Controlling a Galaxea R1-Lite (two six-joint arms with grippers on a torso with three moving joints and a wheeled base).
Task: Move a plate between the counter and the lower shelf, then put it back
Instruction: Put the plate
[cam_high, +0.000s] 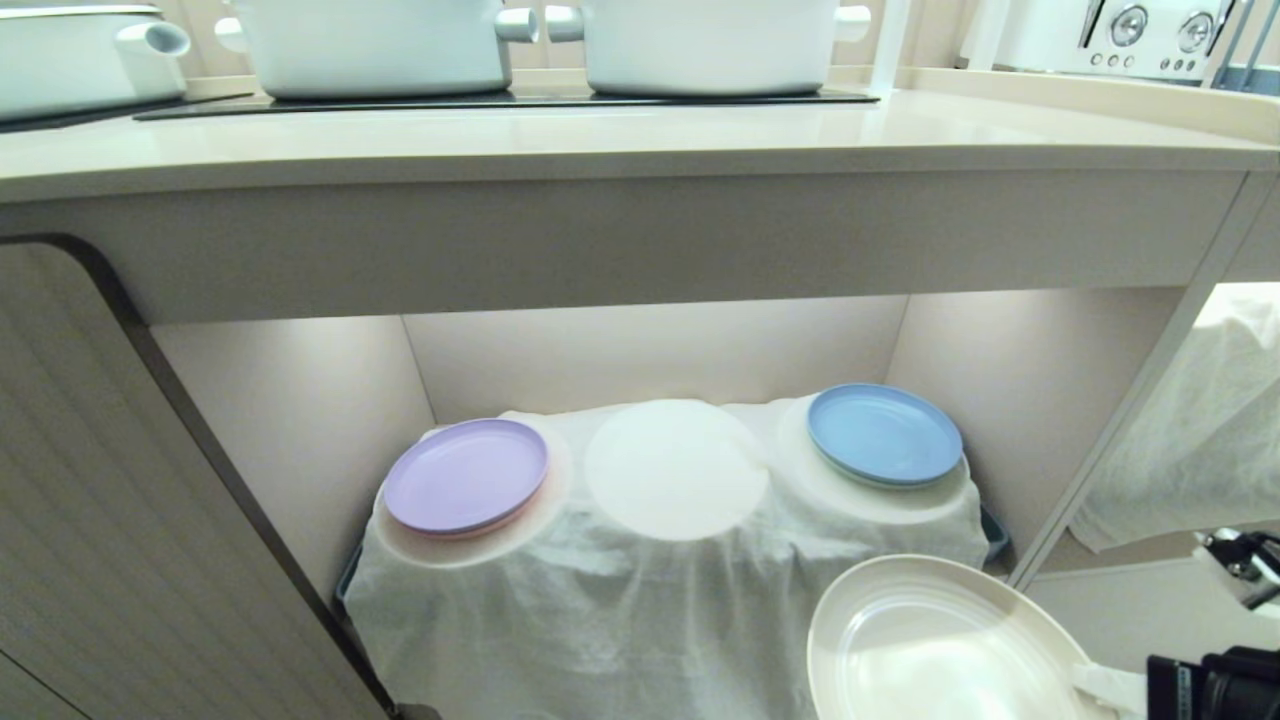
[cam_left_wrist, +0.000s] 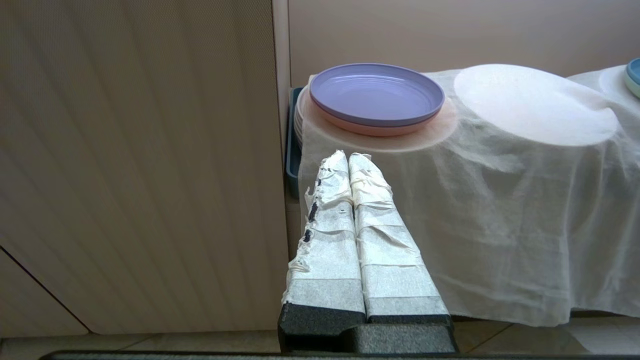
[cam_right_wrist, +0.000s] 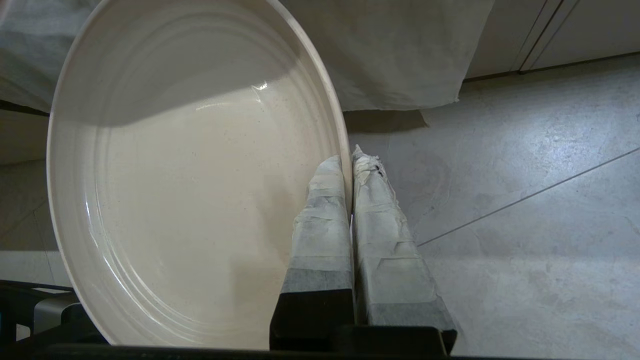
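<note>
Facing up, plate (cam_high: 940, 640), right gripper (cam_right_wrist: 350, 165) pinching rim

The right gripper's fingers (cam_right_wrist: 325, 210) pinch the plate (cam_right_wrist: 190, 190) rim.

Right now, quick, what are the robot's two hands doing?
Left gripper: shut, holding nothing, parked near the lilac plate.
Right gripper: shut on the rim of the cream plate, held above the floor.
</note>
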